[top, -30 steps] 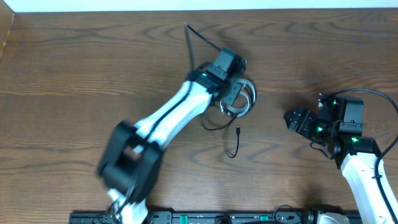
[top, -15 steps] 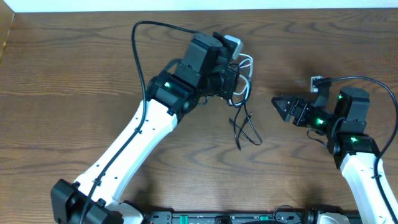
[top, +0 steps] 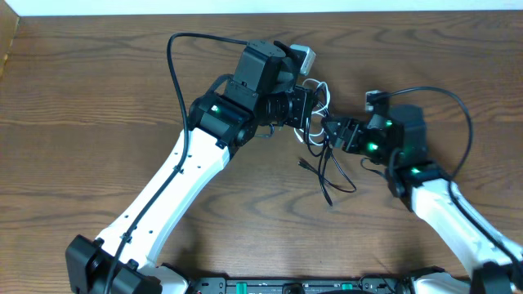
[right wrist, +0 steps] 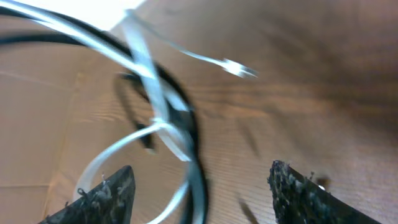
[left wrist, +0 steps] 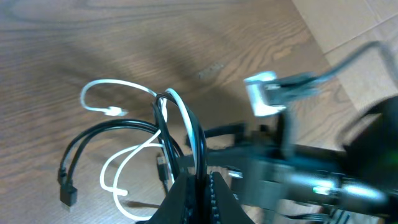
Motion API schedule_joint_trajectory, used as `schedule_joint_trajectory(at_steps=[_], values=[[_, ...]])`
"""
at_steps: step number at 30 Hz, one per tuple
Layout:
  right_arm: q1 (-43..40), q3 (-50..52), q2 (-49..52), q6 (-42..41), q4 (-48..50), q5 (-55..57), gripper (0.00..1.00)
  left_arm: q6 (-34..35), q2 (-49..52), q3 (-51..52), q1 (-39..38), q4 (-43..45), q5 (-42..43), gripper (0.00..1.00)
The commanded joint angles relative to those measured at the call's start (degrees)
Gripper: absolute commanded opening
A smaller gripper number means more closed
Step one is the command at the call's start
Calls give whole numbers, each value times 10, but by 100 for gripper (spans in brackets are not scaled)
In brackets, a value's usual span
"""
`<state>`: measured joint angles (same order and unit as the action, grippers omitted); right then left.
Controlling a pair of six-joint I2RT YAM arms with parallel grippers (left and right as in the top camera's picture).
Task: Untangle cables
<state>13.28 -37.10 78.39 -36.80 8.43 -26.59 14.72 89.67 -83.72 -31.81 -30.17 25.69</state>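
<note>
My left gripper (top: 305, 114) is shut on the tangled cables and holds them lifted above the table. In the left wrist view its jaws (left wrist: 200, 183) pinch the black cable (left wrist: 99, 132) and the white cable (left wrist: 127, 87) together, and loops hang below. From overhead the black cable (top: 329, 173) dangles down to the table and the white cable (top: 320, 88) loops by the left gripper. My right gripper (top: 330, 131) is open, right beside the hanging bundle. In the right wrist view its fingers (right wrist: 200, 168) are spread with the black cable (right wrist: 200, 186) and white cable (right wrist: 146, 62) between them.
The wooden table (top: 98, 98) spreads all round. The left arm's thick black cable (top: 176, 57) arcs over the back left. The right arm's thick cable (top: 458, 106) arcs at the right. A pale wall edge (top: 245, 6) runs along the back.
My left gripper has picked the cable bundle up from the table and holds it raised. My right arm has swung left, bringing its open jaws around the hanging cables.
</note>
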Motion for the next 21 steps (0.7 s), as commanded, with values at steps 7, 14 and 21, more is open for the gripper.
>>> schedule_joint_trajectory(at_steps=[7,14,21], values=[[9,-7,101,-84,-39,158,50,7,-104,-5,53,25,24,7],[-8,-7,101,-60,-112,194,46,6,-167,-5,147,26,22,7],[-34,-7,101,-37,-179,207,43,6,-171,-5,243,26,22,7]])
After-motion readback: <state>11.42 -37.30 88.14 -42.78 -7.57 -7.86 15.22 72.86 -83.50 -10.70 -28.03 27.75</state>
